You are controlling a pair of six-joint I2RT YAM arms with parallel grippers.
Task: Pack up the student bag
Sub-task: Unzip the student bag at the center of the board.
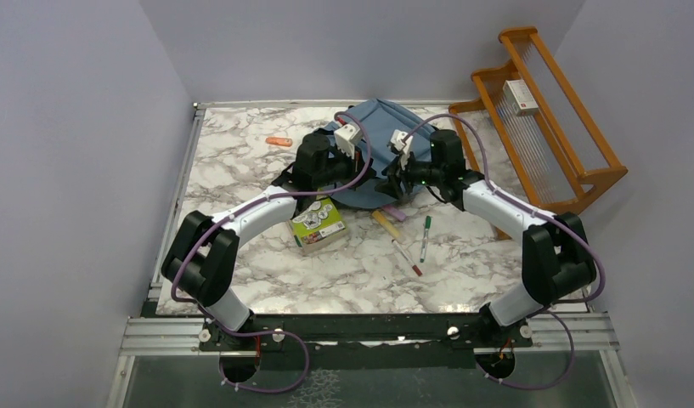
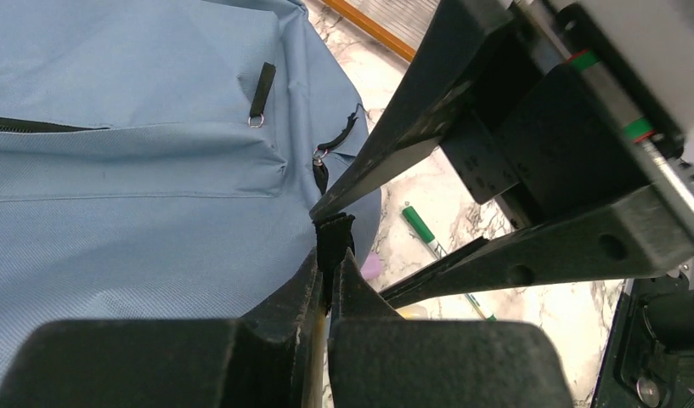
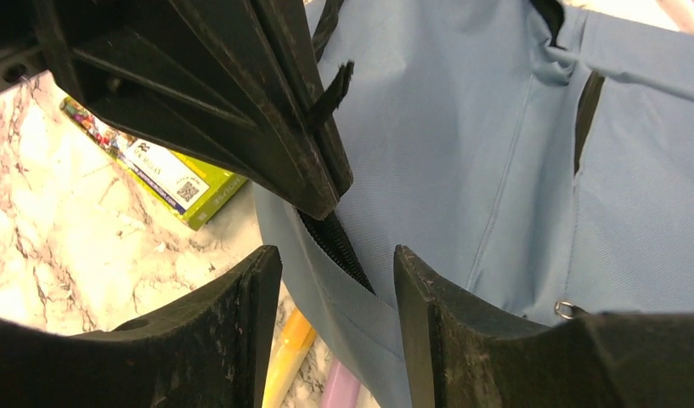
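The slate-blue student bag (image 1: 373,123) lies at the back middle of the marble table. It fills the left wrist view (image 2: 131,195) and the right wrist view (image 3: 496,170). My left gripper (image 2: 330,259) is shut on a black zipper pull tab (image 2: 333,238) at the bag's near edge. The same tab shows in the right wrist view (image 3: 332,92), pinched between the left fingers (image 3: 241,110). My right gripper (image 3: 336,265) is open, its jaws on either side of the bag's edge seam and dark zipper track (image 3: 335,242), close against the left gripper. In the top view the grippers meet at the bag's front edge (image 1: 373,178).
A green box (image 1: 318,223), a yellow marker (image 1: 386,223), a purple marker (image 1: 396,212), a red pen (image 1: 407,257) and a green pen (image 1: 425,238) lie in front of the bag. An orange item (image 1: 279,141) lies at the back left. A wooden rack (image 1: 538,119) stands at the right.
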